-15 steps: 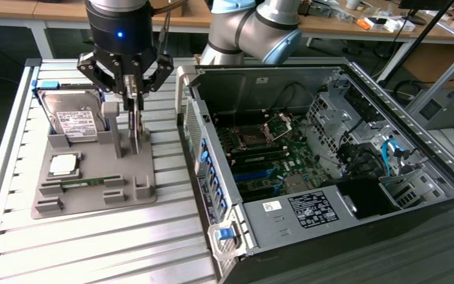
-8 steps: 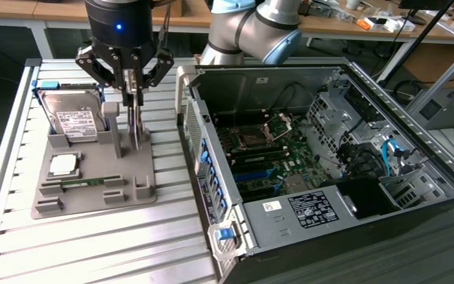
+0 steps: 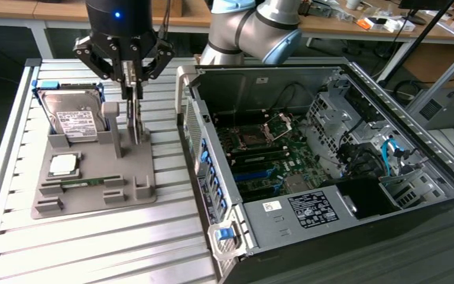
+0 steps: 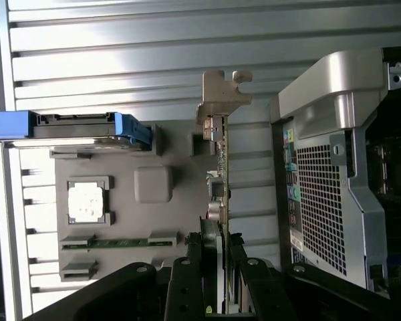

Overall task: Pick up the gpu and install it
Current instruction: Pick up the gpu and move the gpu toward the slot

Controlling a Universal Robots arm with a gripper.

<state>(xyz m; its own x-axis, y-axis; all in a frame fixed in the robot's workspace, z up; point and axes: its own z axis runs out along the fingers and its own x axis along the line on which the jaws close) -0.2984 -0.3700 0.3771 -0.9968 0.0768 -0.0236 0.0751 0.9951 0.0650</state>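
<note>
While your jaws pinch the gpu (image 3: 138, 115) by its top edge, upright at the grey holder (image 3: 85, 200) beside the hard drive (image 3: 73, 118), note: a thin-edge grip may let it tilt and snag.

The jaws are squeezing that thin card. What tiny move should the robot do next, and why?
Probably lift straight up. The jaws are closed on the card, which stands on edge by the gray holder's posts. Going straight up should keep it from catching them.
</note>
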